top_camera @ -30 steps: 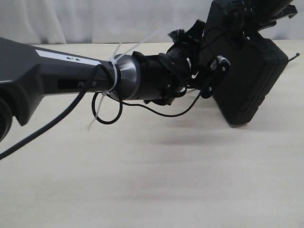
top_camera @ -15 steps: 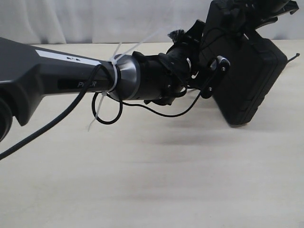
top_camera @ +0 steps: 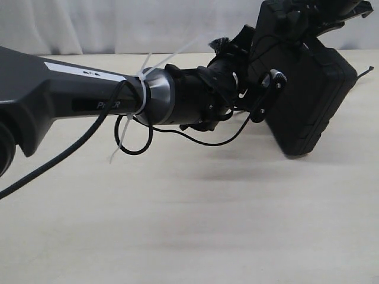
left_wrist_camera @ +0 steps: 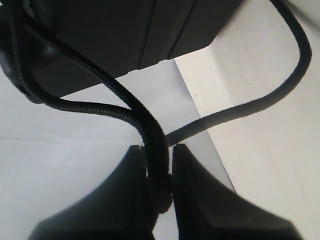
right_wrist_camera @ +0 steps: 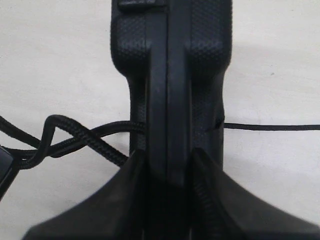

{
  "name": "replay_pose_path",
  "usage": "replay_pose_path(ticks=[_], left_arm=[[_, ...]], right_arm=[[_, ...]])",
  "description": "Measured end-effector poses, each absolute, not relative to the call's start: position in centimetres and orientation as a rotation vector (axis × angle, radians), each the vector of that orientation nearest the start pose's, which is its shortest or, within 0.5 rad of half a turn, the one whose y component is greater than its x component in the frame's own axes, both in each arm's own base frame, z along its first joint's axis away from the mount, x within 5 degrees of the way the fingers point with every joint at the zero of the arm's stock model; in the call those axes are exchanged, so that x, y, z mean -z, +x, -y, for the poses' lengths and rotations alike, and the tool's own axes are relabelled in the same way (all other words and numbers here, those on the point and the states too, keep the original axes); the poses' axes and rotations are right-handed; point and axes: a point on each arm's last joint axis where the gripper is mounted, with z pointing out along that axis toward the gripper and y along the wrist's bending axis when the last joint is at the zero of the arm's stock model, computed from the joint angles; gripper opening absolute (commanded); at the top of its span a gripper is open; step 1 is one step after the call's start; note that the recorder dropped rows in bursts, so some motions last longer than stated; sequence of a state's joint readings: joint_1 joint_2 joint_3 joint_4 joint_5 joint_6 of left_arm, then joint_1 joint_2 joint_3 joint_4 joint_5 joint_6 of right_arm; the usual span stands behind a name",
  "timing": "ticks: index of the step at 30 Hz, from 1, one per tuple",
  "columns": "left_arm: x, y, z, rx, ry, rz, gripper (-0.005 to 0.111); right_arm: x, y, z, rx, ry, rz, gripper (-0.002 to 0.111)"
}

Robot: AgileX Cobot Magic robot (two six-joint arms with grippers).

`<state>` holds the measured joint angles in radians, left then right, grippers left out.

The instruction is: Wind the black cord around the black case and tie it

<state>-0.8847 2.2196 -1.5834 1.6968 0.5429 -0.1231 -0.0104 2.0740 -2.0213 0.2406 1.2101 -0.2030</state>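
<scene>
left gripper [left_wrist_camera: 157,152] fingers are pinched tight on the black cord [left_wrist_camera: 117,92], which runs up across the black case [right_wrist_camera: 170,75]. right gripper [right_wrist_camera: 167,157] fingers clamp the case's edge, holding it tilted above the table [top_camera: 207,225].

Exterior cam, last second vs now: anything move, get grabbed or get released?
The right gripper closed further on the case's edge, and the case shifted slightly. The black case stays tilted above the table with the right gripper clamped on its edge, and the left gripper stays shut on the black cord.
</scene>
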Motion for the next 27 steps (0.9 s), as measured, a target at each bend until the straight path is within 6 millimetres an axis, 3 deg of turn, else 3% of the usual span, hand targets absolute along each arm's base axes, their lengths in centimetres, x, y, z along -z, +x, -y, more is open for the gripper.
replay_pose_path(ticks=[10,20,27], left_arm=[[-17.6,34.9,35.9,-0.943,1.889,-0.95,0.0],[-17.6,34.8,36.0,-1.065,2.016,-0.752,0.0],[-17.6,31.7,38.7,-0.954,1.952,-0.793,0.0]], right_arm=[[-30.1,45.5,-1.6,-0.27,-0.209,-2.704,0.004],[-30.1,45.5,-1.6,-0.27,-0.209,-2.704,0.004],[-30.1,45.5,-1.6,-0.27,-0.209,-2.704,0.004]])
